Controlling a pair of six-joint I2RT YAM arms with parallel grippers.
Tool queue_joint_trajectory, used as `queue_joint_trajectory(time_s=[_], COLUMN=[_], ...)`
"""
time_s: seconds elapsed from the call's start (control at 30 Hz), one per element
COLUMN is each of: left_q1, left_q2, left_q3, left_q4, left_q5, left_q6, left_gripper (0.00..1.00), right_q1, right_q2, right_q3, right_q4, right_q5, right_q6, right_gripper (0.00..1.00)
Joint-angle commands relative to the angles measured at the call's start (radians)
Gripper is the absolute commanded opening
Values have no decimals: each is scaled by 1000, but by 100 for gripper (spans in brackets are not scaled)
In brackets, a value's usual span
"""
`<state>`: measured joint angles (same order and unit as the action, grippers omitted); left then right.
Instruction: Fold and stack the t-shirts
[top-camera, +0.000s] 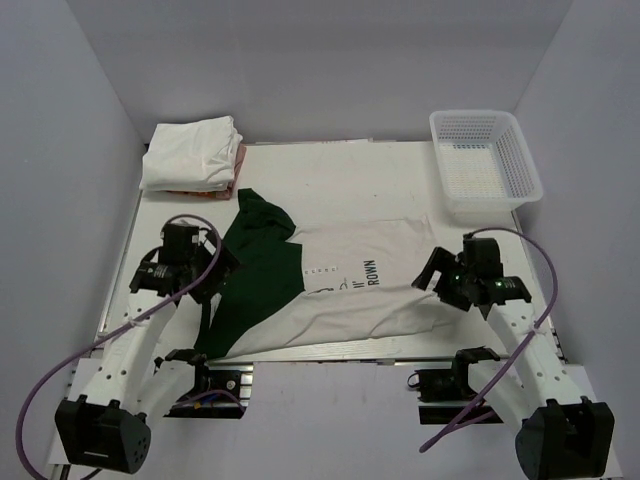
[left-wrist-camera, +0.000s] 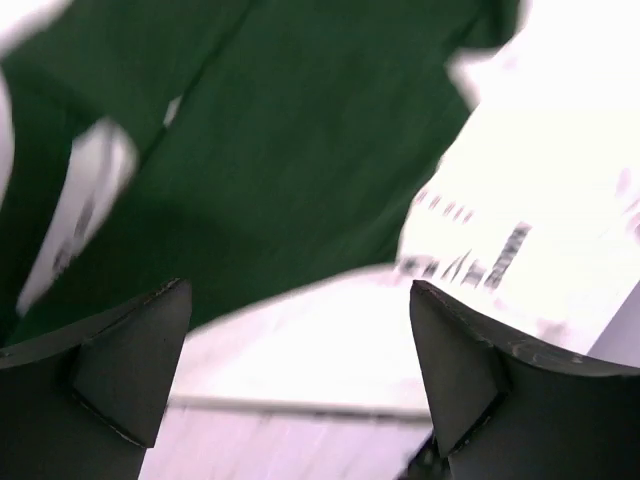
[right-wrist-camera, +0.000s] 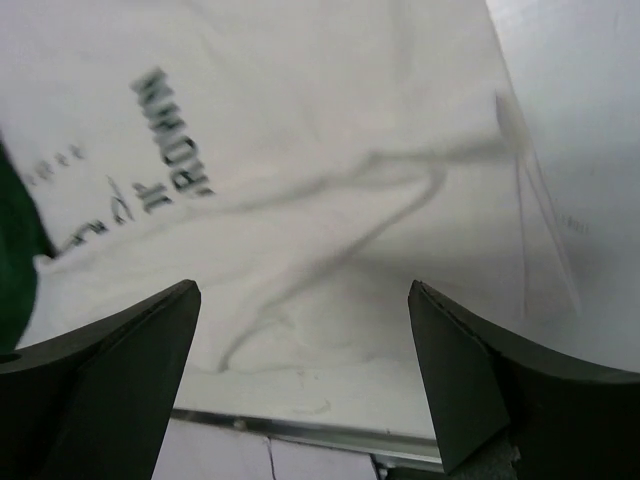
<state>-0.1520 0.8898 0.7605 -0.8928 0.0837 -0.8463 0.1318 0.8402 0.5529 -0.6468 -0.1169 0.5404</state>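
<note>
A cream-white t-shirt (top-camera: 350, 285) with dark green sleeves (top-camera: 258, 262) and black lettering lies partly folded across the near middle of the table. Its green part fills the left wrist view (left-wrist-camera: 280, 150); its white body and lettering show in the right wrist view (right-wrist-camera: 300, 180). My left gripper (top-camera: 222, 272) is open and empty well above the shirt's green left side. My right gripper (top-camera: 432, 272) is open and empty over the shirt's right edge. A stack of folded white t-shirts (top-camera: 192, 152) sits at the far left, with an orange-pink one (top-camera: 238, 170) under it.
A white plastic lattice basket (top-camera: 485, 160) stands at the far right corner. The table's metal front edge (right-wrist-camera: 300, 425) runs just below the shirt's hem. White walls enclose the table on three sides.
</note>
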Motion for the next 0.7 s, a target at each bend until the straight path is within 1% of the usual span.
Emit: queue_joint_trajectory(time_s=[0.0, 0.03, 0.07, 0.1, 0.13, 0.17, 0.2, 0.23, 0.27, 0.3, 0.33, 0.37, 0.4, 0.43, 0.5, 0.53, 0.57, 0.67], left_q1=[0, 9, 9, 9, 9, 9, 9, 9, 9, 9, 9, 9, 9, 9, 9, 9, 18, 19], left_q2=[73, 107, 195, 246, 302, 422, 484, 542, 599, 653, 757, 802, 840, 921, 998, 1065, 1095, 1150], left_q3=[59, 94, 115, 146, 216, 299, 300, 394, 439, 474, 549, 581, 639, 670, 759, 789, 833, 873], left_q4=[138, 220, 254, 274, 294, 314, 315, 299, 299, 299, 299, 299, 299, 286, 224, 204, 189, 198], left_q5=[-120, -121, -130, -130, -101, -52, -52, -61, -61, -47, -7, 5, 5, 5, -24, -24, -24, -36], left_q6=[27, 71, 100, 127, 210, 237, 237, 252, 282, 282, 291, 291, 291, 291, 280, 264, 253, 221], left_gripper=[100, 100, 100, 100, 100, 100, 100, 100, 100, 100, 100, 100, 100, 100, 100, 100, 100, 100], right_q1=[5, 8, 12, 14, 15, 25, 26, 29, 31, 34, 34, 37, 35, 35, 35, 35, 35, 37], right_q2=[2, 17, 31, 68, 88, 150, 164, 178, 219, 230, 241, 278, 287, 309, 338, 356, 370, 388], right_q3=[116, 148, 160, 173, 215, 235, 236, 243, 245, 249, 252, 258, 280, 283, 303, 306, 311, 309], right_q4=[116, 149, 165, 170, 151, 148, 151, 156, 185, 191, 214, 222, 228, 231, 234, 240, 251, 256], right_q5=[43, 43, 48, 52, 63, 100, 106, 111, 111, 106, 102, 99, 106, 111, 112, 114, 106, 108], right_q6=[-74, -79, -91, -133, -137, -146, -146, -146, -148, -148, -143, -146, -142, -140, -140, -142, -143, -148], right_gripper=[90, 90, 90, 90, 90, 90, 90, 90, 90, 90, 90, 90, 90, 90, 90, 90, 90, 90])
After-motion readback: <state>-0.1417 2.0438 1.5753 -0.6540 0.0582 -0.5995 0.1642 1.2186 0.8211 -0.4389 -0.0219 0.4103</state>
